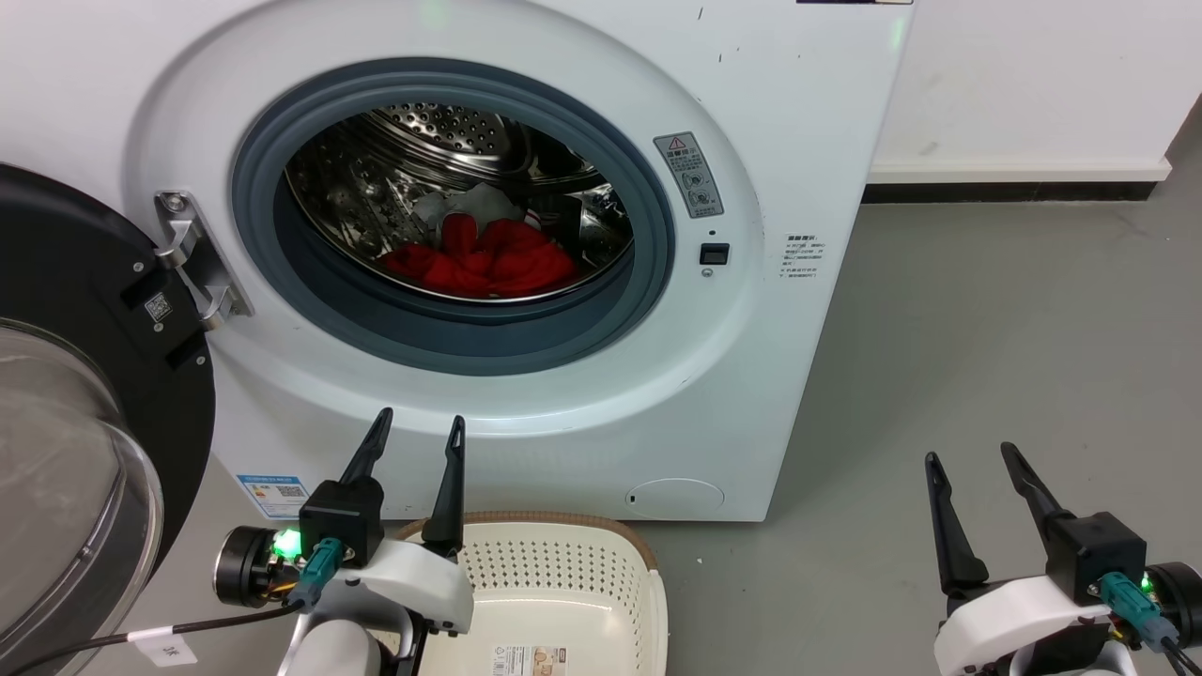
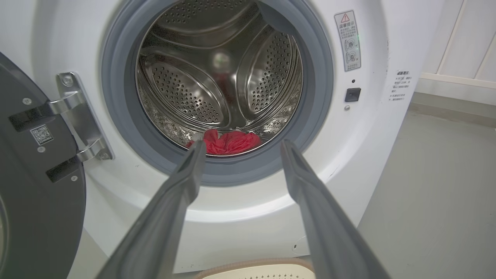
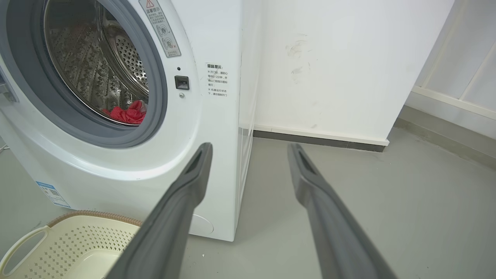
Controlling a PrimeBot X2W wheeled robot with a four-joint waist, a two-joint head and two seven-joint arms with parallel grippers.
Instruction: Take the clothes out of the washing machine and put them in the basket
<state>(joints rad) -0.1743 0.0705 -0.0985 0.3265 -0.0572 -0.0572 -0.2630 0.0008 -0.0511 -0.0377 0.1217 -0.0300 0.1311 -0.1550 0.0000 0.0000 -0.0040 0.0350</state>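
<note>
While the black-rimmed door [image 1: 89,282] stands swung wide to the left, the washing machine [image 1: 582,441] shows its port [image 1: 470,343] fully clear. And there are the clothes [image 1: 488,263]: a crumpled red heap on the bottom of the steel drum [image 1: 451,127], close behind the front lip, with a patch of white at the back top. The heap lies wider than tall, its long axis running left to right across the drum; which end is collar or hem, I cannot tell.

Down on the floor [image 1: 986,376], the basket [image 1: 563,563] sits hard up by the foot of the machine, below the port, its open mouth up and a paper label [image 1: 531,660] on its bottom.

Left hand [image 1: 420,420]: fingers apart, gripping nothing, tips aimed up at the port, hovering over the basket's left rim. Right hand [image 1: 970,455]: fingers spread too, nothing between them, over bare floor well right of the machine.
</note>
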